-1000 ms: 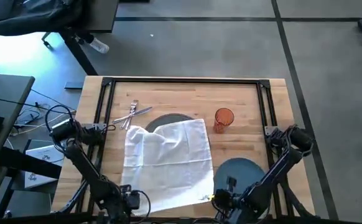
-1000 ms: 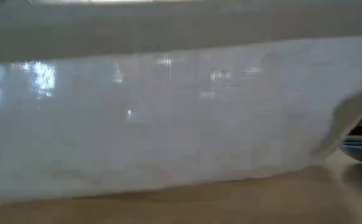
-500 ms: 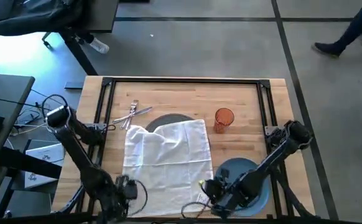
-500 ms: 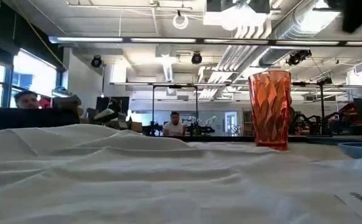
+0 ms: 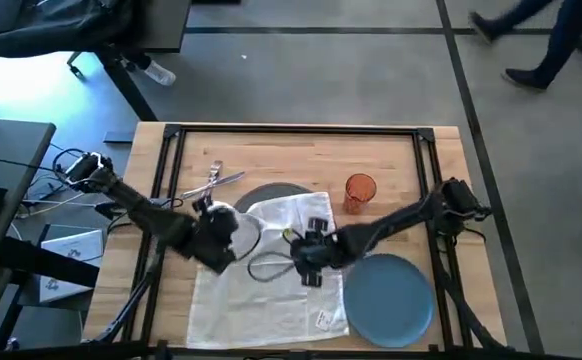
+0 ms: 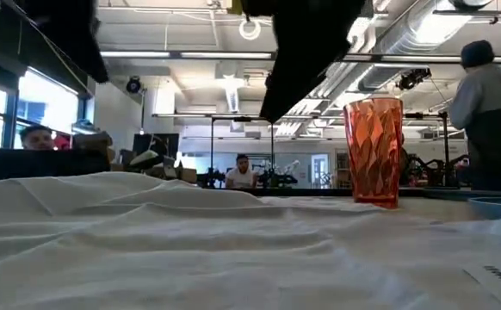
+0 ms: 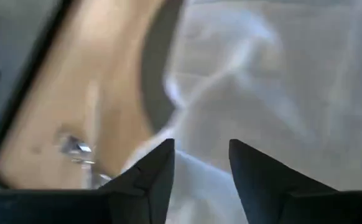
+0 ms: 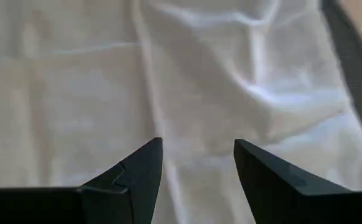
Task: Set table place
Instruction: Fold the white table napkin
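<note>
Now both arms are over the middle of the light wooden plank table (image 5: 301, 150), where half a second ago they sat folded at its near edge. The left gripper (image 5: 221, 228) hangs above the left part of the rumpled white cloth (image 5: 271, 290), and the right gripper (image 5: 306, 250) above its centre-right. Each wrist view shows its own dark fingers parted to a moderate gap with nothing between them and mostly cloth below.

The cloth itself lies flat, as it did half a second ago; a second ago it filled the low view as a raised sheet. The round dark grey woven placemat (image 5: 271, 190) is almost wholly under the cloth's far edge, only an arc showing. The left wrist view catches that same dark arc (image 7: 153, 74) beside bare wood.

Other items unmoved: smooth round blue plate (image 5: 391, 295) at the near right, touching the cloth's edge; orange faceted tumbler (image 5: 359, 190) far right of the mat; metal cutlery (image 5: 214, 182) far left of it.

Judgement: spreading looks unfinished and the arms appear to be still working at the cloth. The mat is buried, so the setting proper has not begun.
</note>
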Robot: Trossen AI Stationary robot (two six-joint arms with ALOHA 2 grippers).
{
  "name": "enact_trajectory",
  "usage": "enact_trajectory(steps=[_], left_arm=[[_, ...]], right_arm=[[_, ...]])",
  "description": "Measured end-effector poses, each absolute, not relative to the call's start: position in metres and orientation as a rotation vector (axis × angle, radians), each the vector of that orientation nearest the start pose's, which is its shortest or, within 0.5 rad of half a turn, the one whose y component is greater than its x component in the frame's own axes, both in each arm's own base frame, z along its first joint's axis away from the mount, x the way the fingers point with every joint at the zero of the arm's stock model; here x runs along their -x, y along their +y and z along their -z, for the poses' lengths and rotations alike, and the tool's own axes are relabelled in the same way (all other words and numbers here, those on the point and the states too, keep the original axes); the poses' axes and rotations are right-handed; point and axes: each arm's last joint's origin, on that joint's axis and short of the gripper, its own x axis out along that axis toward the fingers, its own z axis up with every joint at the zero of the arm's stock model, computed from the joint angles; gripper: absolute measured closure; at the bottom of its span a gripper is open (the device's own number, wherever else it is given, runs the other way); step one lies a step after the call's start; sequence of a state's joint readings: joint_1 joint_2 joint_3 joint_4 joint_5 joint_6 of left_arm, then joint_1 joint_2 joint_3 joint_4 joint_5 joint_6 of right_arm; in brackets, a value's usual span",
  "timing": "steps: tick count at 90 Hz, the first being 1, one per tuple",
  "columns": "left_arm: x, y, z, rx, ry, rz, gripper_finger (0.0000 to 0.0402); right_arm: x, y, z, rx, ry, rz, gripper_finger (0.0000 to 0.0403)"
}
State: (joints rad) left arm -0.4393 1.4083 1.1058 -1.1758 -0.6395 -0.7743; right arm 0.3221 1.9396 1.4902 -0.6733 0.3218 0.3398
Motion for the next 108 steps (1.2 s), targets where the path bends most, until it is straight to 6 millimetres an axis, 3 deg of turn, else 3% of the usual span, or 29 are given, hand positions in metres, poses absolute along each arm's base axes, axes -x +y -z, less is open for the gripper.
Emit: enact_trajectory(steps=[14, 30, 42, 57, 70, 84, 99, 108], left_arm=[[-0.219, -0.038, -0.232, -0.019, 1.128, -0.668, 0.0241], [-0.209, 0.007, -0.202, 0.149, 1.041, -0.662, 0.024], [-0.201, 0.025, -0.186, 0.225, 1.05, -0.671, 0.024], [-0.197, 0.022, -0.168, 0.333, 1.095, -0.545, 0.024], [-0.189, 0.006, -0.154, 0.406, 1.158, -0.444, 0.0241], [-0.189, -0.009, -0.153, 0.363, 1.162, -0.392, 0.0241], [-0.193, -0.008, -0.163, 0.246, 1.104, -0.478, 0.0241], [-0.196, -0.007, -0.168, 0.205, 1.106, -0.428, 0.0241]], right_arm=[[-0.394, 0.107, -0.205, 0.015, 1.027, 0.23, 0.0218], [-0.409, 0.106, -0.172, 0.019, 1.038, 0.247, 0.0218], [-0.416, 0.105, -0.146, 0.017, 1.069, 0.262, 0.0218], [-0.417, 0.107, -0.14, 0.003, 1.073, 0.273, 0.0217], [-0.417, 0.108, -0.14, 0.008, 1.073, 0.278, 0.0217], [-0.417, 0.107, -0.14, 0.017, 1.065, 0.283, 0.0217], [-0.418, 0.107, -0.141, 0.022, 1.056, 0.287, 0.0217], [-0.418, 0.107, -0.141, 0.023, 1.057, 0.286, 0.0217]])
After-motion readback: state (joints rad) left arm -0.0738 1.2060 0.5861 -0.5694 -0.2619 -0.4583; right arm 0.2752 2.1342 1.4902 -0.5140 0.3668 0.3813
